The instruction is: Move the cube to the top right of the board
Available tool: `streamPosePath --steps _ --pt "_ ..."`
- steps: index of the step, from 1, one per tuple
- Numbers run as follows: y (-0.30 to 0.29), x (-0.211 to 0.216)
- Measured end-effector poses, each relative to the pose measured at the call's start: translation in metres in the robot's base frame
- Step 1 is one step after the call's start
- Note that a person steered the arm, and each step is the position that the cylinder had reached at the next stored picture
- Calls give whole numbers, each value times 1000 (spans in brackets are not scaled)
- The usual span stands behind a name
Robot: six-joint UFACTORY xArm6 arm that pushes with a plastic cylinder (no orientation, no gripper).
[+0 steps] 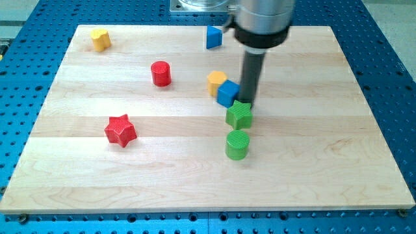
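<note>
A blue cube [227,93] sits near the board's middle, touching a yellow block [216,82] on its upper left. My tip [249,101] is down on the board just right of the blue cube, at its right edge, and just above a green star [239,115]. A green cylinder [237,144] stands below the star. The rod runs up to the arm's grey body at the view's top.
A blue block [214,37] is at the top centre, a yellow block [100,39] at the top left, a red cylinder [161,73] left of centre, a red star [120,129] at lower left. The wooden board [338,130] lies on a blue perforated table.
</note>
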State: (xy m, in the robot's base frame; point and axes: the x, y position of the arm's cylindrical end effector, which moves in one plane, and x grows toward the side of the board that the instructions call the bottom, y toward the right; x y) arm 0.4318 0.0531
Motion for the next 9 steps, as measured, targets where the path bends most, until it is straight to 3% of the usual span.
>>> streamPosePath --steps 1,2,3,4,5,6,7,8,9 --pt "-58 -9" --pt "-102 12" --pt "-108 -32" --pt "-4 -53" --pt "29 -49" --pt "35 -18" --pt "85 -76" --pt "74 -153" --pt "69 -163"
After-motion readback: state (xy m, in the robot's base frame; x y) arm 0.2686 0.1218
